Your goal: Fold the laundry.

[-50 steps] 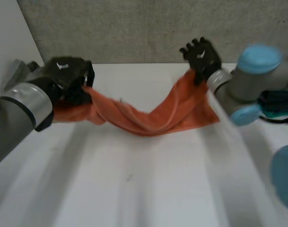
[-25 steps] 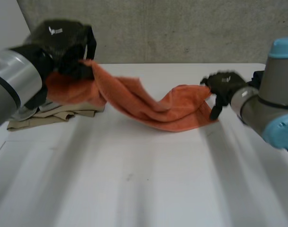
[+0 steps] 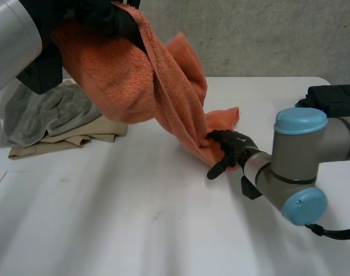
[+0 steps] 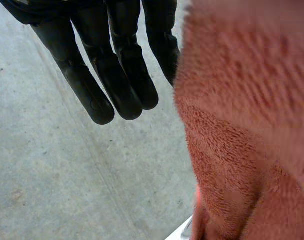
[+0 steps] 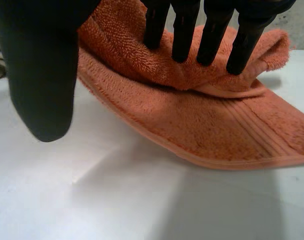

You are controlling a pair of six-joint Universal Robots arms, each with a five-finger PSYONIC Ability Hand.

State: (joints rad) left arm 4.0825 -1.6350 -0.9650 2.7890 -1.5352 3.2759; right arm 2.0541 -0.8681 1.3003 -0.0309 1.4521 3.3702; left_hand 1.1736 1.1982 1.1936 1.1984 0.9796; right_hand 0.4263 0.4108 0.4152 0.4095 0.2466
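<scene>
- The right hand (image 3: pixel 229 150) was open: its straight fingertips (image 5: pixel 184 47) pressed down on the cloth and its thumb hung clear of it, over the bare tabletop.
- Under those fingertips lay the bunched lower end of the orange terry-cloth towel (image 3: pixel 134 80), resting on the white table (image 3: pixel 134 230) right of the middle.
- In the right wrist view the orange towel (image 5: pixel 202 115) sat doubled, a rolled fold on top of a flat layer whose hemmed edge lay on the white table (image 5: pixel 92 200).
- The left hand (image 3: pixel 100 11) was up high at the near left with the towel's upper end at it. How it held the cloth could not be told, since the towel covered part of it.
- In the left wrist view the left hand (image 4: pixel 112 65) was just beside the hanging towel (image 4: pixel 242 125), in front of a grey concrete wall (image 4: pixel 42 175).
- The towel's long axis slanted from the left hand down and rightward to the right hand. It was broad and loosely draped at the top and twisted narrow at the bottom, where its low end pointed to the table's right side.
- Under the left arm (image 3: pixel 8 34), a crumpled grey cloth (image 3: pixel 48 112) lay on a folded flat beige cloth (image 3: pixel 71 141) at the table's left edge, well apart from the towel's lower end.
- Beyond the right arm (image 3: pixel 301 161), a stack of dark folded cloth sat at the table's far right.
</scene>
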